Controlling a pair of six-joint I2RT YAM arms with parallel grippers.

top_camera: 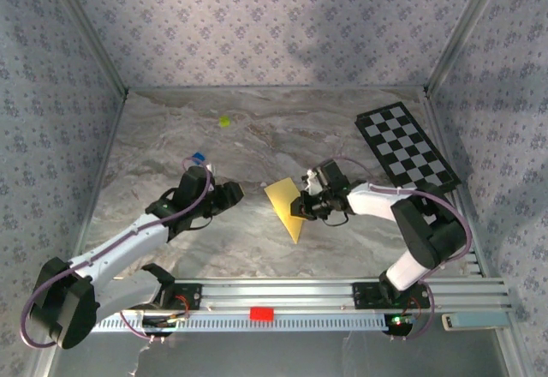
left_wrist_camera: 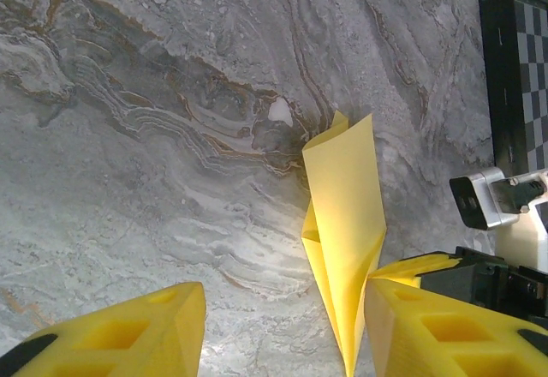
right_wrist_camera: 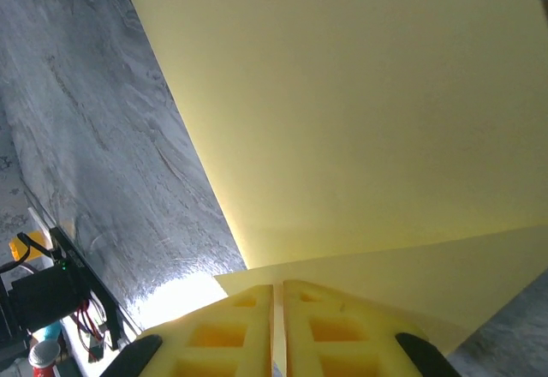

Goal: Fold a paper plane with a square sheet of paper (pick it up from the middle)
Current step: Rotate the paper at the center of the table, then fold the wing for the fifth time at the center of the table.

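Observation:
The sheet of paper stands folded into a slim yellow paper plane (top_camera: 285, 206), pointed at its near end, with a lengthwise crease and layered flaps (left_wrist_camera: 347, 223). My right gripper (top_camera: 301, 206) is shut on its right edge; in the right wrist view the paper (right_wrist_camera: 360, 120) spreads out ahead of the gripper (right_wrist_camera: 278, 296), and a thin layer is pinched between the pads. My left gripper (top_camera: 231, 193) is open just left of the plane. In the left wrist view the plane's tip hangs beside the right finger of the left gripper (left_wrist_camera: 285, 300), apart from the left finger.
A black-and-white checkered board (top_camera: 407, 146) lies at the back right (left_wrist_camera: 518, 77). A tiny yellow-green block (top_camera: 224, 122) sits at the back of the marble table. A small blue piece (top_camera: 198, 157) is beside the left arm. A metal rail (top_camera: 342, 291) runs along the near edge.

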